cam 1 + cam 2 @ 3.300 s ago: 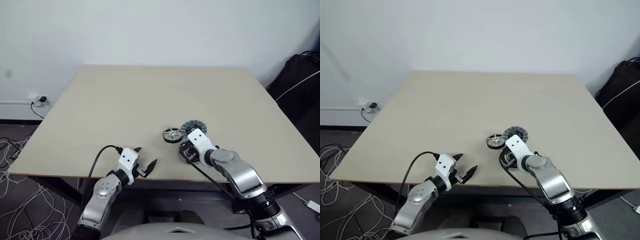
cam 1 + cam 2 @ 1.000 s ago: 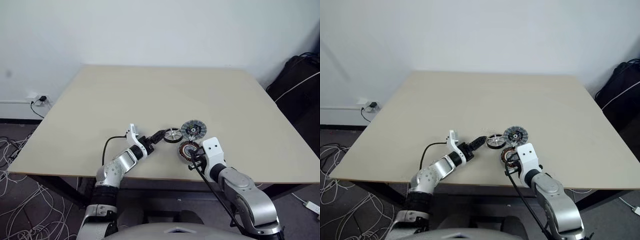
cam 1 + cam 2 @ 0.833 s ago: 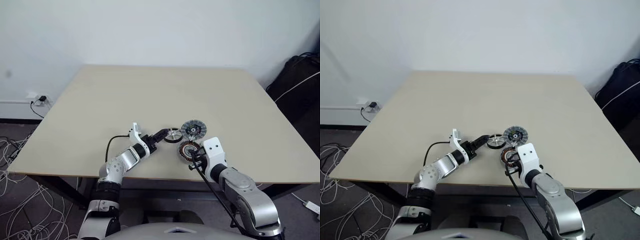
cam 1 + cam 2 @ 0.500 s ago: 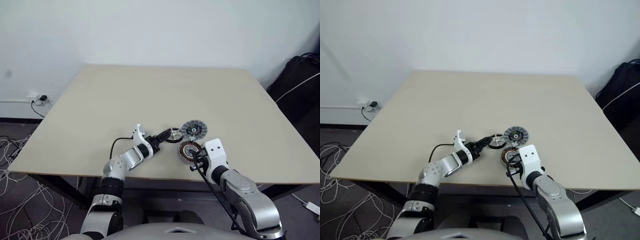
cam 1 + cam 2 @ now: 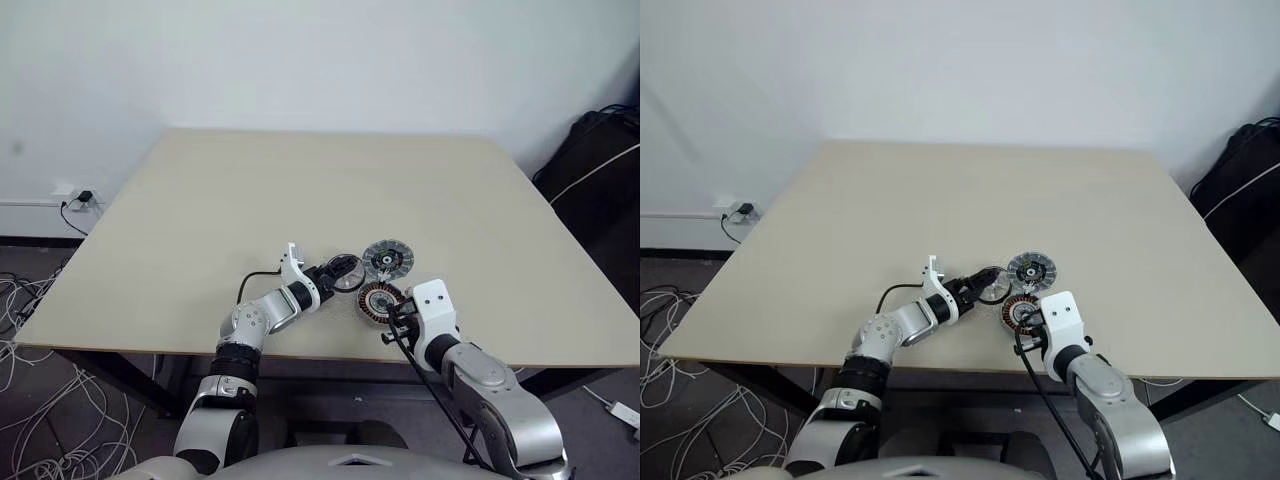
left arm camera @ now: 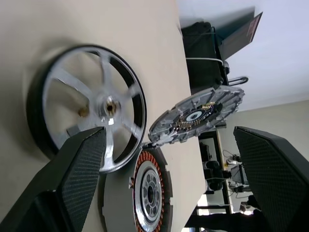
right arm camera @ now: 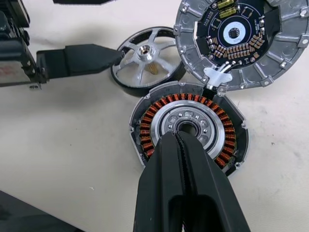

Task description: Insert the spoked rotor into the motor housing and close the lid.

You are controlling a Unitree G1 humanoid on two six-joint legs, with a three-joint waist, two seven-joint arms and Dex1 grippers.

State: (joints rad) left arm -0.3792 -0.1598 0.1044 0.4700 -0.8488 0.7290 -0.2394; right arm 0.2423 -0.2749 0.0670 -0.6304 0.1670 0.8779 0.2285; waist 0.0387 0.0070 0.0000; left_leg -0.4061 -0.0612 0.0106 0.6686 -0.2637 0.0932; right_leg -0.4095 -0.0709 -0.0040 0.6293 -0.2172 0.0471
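The spoked rotor (image 7: 145, 51), a silver wheel with a dark rim, lies flat on the table. My left gripper (image 5: 340, 270) is open at its left side: one black finger (image 7: 79, 58) is over its rim, the other is up in the air, clear of it. Next to it sits the motor housing (image 7: 227, 140) with its copper windings facing up. The lid (image 7: 241, 41) rests beside the housing, its edge overlapping the housing's rim, its dark centre upward. My right gripper (image 7: 176, 137) is shut, its tips over the housing's silvery centre; contact cannot be told.
All three parts lie close together near the front edge of the beige table (image 5: 300, 190). A black bag (image 5: 600, 160) stands on the floor at the right. Loose cables (image 5: 30, 300) lie on the floor at the left.
My left gripper has moved right, from just short of the rotor to having its open fingers at and above its left rim. The right gripper has moved a little up and sideways; the three parts have stayed in place.
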